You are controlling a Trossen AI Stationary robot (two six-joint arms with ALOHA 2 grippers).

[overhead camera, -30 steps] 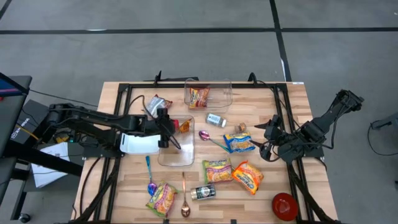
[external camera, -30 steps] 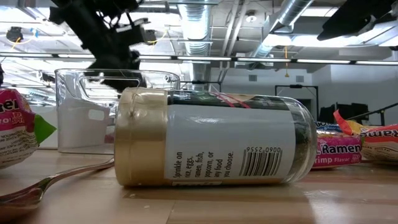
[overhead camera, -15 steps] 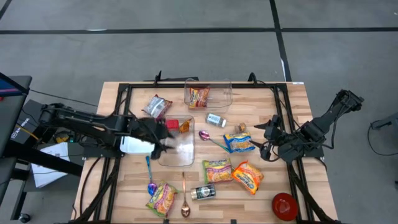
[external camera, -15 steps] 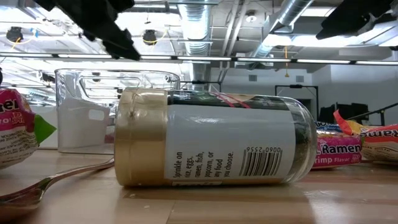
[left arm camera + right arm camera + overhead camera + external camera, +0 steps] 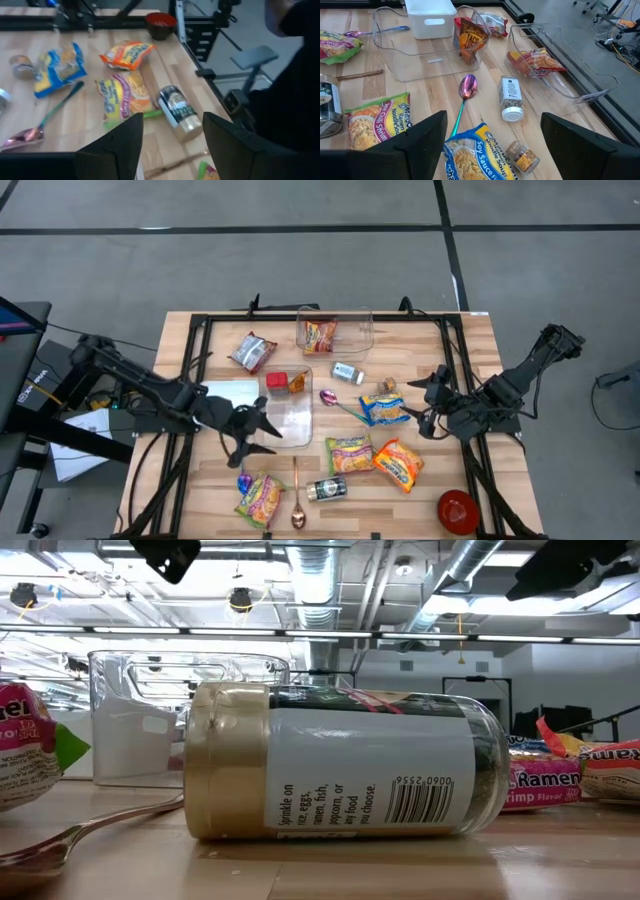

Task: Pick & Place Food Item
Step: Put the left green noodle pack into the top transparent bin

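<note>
The wooden table (image 5: 470, 350) with its black frame (image 5: 200, 330) stands on a grey concrete floor (image 5: 300, 250) crossed by dark lines, one running from twelve o'clock down toward the table's two o'clock corner. Seen level from the table top, the room behind has an open ceiling of silver ducts (image 5: 400, 585) and pipes, with long bright strip lights (image 5: 330, 635). At nine o'clock beside the table stands a dark cart (image 5: 25, 370).
</note>
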